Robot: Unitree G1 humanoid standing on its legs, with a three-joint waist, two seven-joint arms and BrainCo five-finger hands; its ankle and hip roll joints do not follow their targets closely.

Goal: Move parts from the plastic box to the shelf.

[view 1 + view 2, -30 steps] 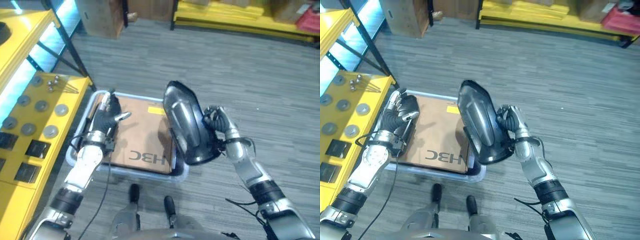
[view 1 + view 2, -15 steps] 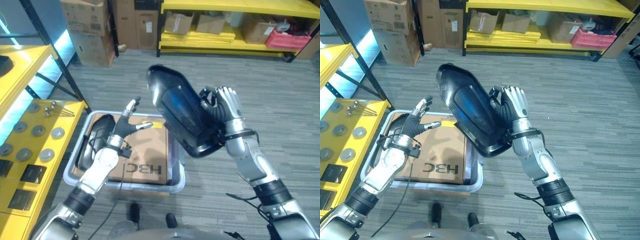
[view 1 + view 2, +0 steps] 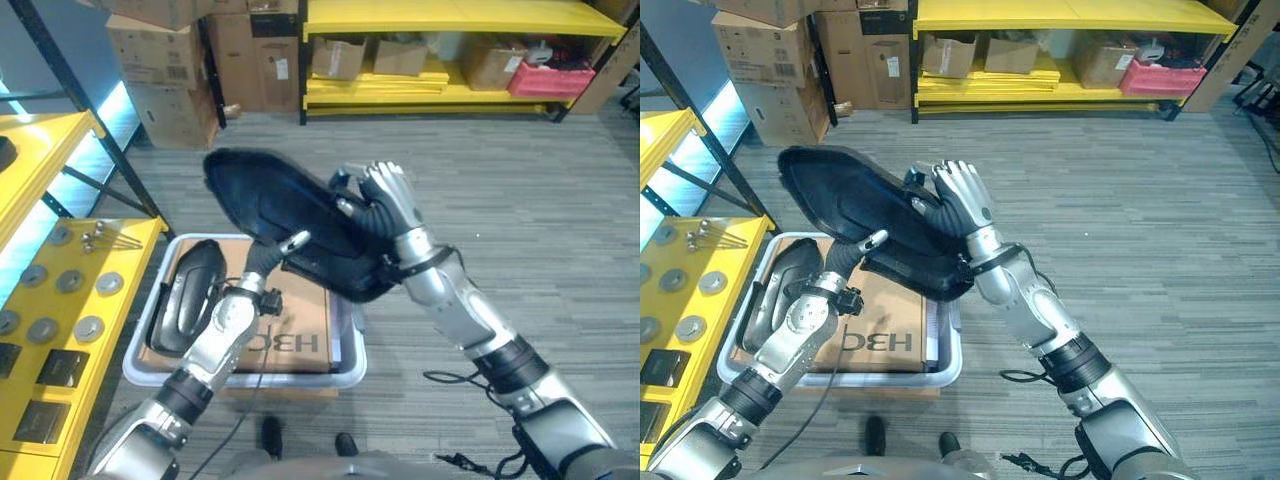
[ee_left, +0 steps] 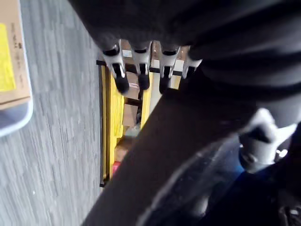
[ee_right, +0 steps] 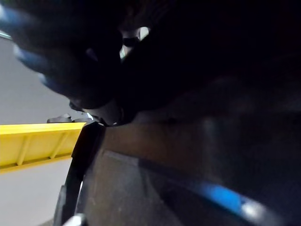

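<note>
While right hand (image 3: 385, 205) fingers clasp black part (image 3: 280, 215), left hand (image 3: 268, 262) fingers straight beneath.

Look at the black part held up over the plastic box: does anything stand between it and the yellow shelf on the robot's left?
Nothing visible does. The black part is held above the plastic box by the right hand, with the left hand under it. The yellow shelf lies to the left, with open air between.

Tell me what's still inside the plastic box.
In the plastic box: one black part along its left side and a cardboard sheet. Anything under the cardboard is hidden.
</note>
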